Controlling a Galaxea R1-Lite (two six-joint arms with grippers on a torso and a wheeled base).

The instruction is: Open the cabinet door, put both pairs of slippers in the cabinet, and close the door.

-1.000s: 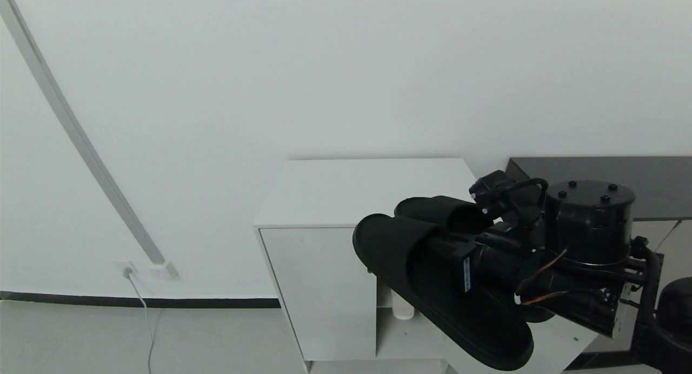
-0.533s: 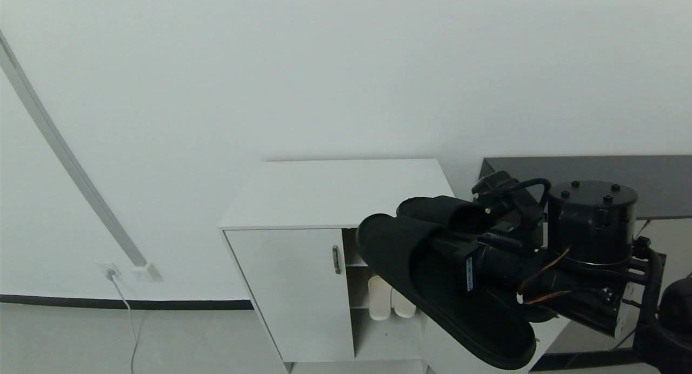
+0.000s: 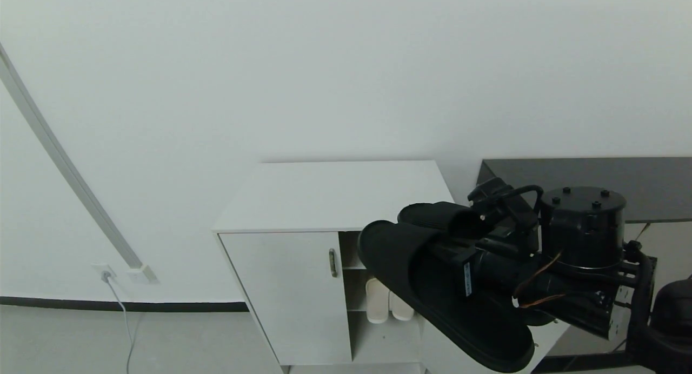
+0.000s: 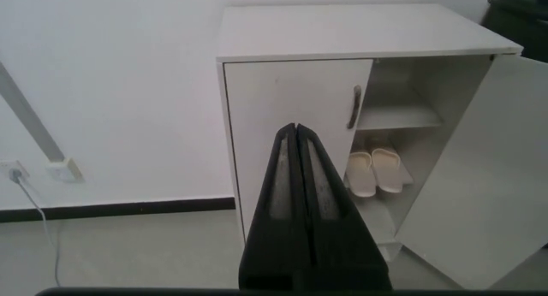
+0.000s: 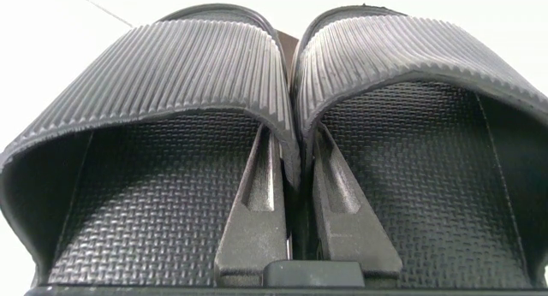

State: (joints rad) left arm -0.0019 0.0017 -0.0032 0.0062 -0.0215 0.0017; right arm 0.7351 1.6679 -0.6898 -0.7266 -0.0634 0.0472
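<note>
Grip check: your right gripper (image 5: 293, 140) clamps the black pair (image 3: 432, 271) before the open cabinet (image 3: 324, 195); left gripper (image 4: 295, 135) closed, empty. Level them, clear the door (image 4: 488, 176), slide in beside the white pair (image 3: 386, 308)

right gripper (image 5: 293, 159) pinches adjoining strap edges of black slippers (image 5: 171, 82), pair side by side

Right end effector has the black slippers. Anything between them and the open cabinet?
Nothing visible. The cabinet has its right door swung open, and the black slippers in the right end effector are in front of the opening. The white slippers sit on a shelf inside, with bare shelf beside them.
</note>
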